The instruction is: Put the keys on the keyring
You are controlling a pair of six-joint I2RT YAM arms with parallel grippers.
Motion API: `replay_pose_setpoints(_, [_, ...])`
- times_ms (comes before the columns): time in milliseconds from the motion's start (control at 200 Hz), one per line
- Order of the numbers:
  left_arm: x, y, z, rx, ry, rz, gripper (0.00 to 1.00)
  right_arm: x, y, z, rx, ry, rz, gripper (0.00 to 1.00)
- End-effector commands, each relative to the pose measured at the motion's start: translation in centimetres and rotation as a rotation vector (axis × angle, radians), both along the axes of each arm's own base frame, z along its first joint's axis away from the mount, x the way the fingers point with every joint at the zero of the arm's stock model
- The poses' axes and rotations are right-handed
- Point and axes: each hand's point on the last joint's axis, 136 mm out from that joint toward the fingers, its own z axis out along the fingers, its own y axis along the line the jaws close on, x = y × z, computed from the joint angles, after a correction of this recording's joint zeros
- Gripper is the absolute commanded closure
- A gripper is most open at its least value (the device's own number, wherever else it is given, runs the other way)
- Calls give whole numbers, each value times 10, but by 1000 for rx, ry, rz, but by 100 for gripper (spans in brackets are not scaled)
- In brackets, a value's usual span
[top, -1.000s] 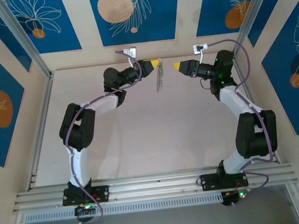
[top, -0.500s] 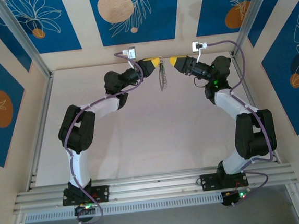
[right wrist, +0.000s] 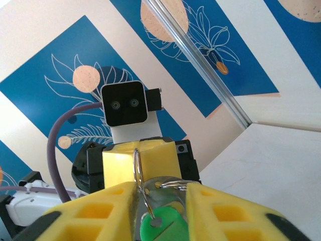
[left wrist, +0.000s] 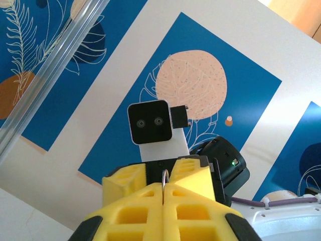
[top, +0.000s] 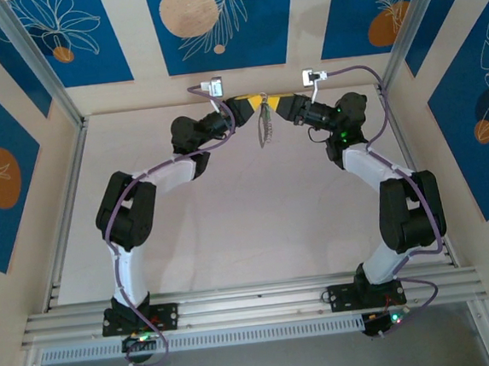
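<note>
Threading looked unfinished: left gripper sat clamped shut on keyring; right gripper stood half-closed around green-headed key, hold unclear.

The top camera looks steeply down from above and behind the black arm bases, well away from the thin grey oval keyring. Each wrist camera sits close behind its own yellow foam fingers, tilted upward past that keyring. Just beyond it, each sees the other's square black camera housing.
</note>
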Motion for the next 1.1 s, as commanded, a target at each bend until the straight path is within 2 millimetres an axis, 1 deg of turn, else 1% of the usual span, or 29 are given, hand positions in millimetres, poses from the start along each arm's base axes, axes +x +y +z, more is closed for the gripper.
replay_pose_setpoints(0, [-20, 7, 40, -74, -135, 7, 100, -6, 3, 3, 2, -42, 13, 77])
replay_pose_setpoints(160, [-19, 7, 40, -74, -136, 7, 100, -7, 3, 0, -1, -36, 19, 100])
replay_pose_setpoints(350, [-19, 7, 40, -74, -137, 8, 100, -8, 5, -4, -6, -25, 30, 100])
replay_pose_setpoints(475, [-20, 7, 40, -74, -139, 7, 100, -7, 10, -14, -17, -1, 38, 100])
replay_pose_setpoints(615, [-20, 7, 41, -74, -141, 7, 100, -7, 17, -21, -17, 15, 48, 100])
replay_pose_setpoints(740, [-22, 5, 42, -74, -146, -1, 100, -3, 16, -25, -12, 35, 39, 100])
replay_pose_setpoints(990, [-23, 3, 41, -72, -146, -6, 100, 0, 22, -23, 4, 42, 52, 100])
replay_pose_setpoints(1095, [-24, 2, 40, -71, -146, -10, 100, 0, 26, -18, 12, 37, 59, 100])
